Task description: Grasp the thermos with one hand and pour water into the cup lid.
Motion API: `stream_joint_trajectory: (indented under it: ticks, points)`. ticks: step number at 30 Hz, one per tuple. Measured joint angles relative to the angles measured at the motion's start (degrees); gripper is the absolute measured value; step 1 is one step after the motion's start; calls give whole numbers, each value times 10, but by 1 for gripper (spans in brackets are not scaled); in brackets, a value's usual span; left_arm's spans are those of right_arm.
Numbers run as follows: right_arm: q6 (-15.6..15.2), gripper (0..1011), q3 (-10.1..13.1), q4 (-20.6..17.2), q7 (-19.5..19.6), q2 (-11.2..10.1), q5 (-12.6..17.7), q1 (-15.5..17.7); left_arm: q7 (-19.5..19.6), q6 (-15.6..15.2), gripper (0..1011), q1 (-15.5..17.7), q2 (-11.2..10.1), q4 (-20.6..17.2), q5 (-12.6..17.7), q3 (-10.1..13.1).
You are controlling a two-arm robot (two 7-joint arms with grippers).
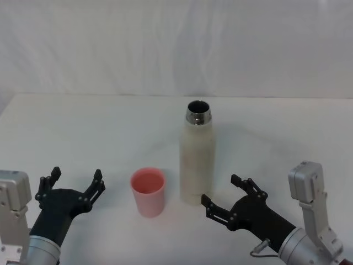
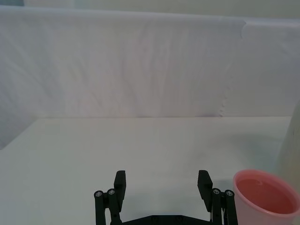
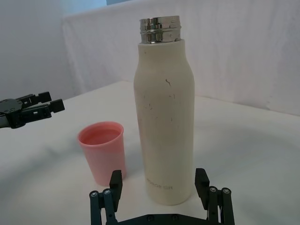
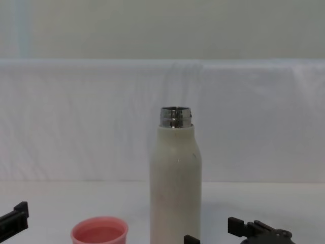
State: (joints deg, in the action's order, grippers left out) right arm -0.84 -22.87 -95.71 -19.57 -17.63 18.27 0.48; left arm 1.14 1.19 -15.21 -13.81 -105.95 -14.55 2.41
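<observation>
Nearest the robot, the right black two-fingered gripper point(image 1: 227, 196) sits low on the white table point(image 1: 83, 127), its fingers spread wide and aimed at the base of the bottle, just short of it and not touching. In the right wrist view its two fingertips point(image 3: 116, 178) stand on either side of the bottle's foot with clear gaps. The left black gripper point(image 1: 74, 182) rests at the near left, also spread wide, holding nothing, with the cup off to its right.

Just beyond stands the small round salmon-pink plastic cup lid point(image 1: 148, 191), upright, mouth up, close beside the bottle on its left and apart from it.

The tall cream-white cylindrical thermos point(image 1: 198, 163) stands upright near the table's middle, its long axis vertical, the shiny steel threaded neck point(image 1: 198, 113) pointing straight up and uncapped. Faint speckles mark its side.

Behind the table hangs a white cloth backdrop point(image 1: 176, 44).
</observation>
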Motion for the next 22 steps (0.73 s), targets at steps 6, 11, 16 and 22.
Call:
stream_joint_trajectory:
  ticks: [6,11,16,22]
  points:
    - [0,1000,1,0,0,0,0,0,0,0,1001,0,0,0,0,0]
    - [0,1000,1,0,0,0,-1,0,0,0,1001,0,0,0,0,0]
    - [0,1000,1,-1,0,-1,-1,0,0,0,1001,0,0,0,0,0]
    - [0,1000,2,-1,1,-1,-1,0,0,0,1001,0,0,0,0,0]
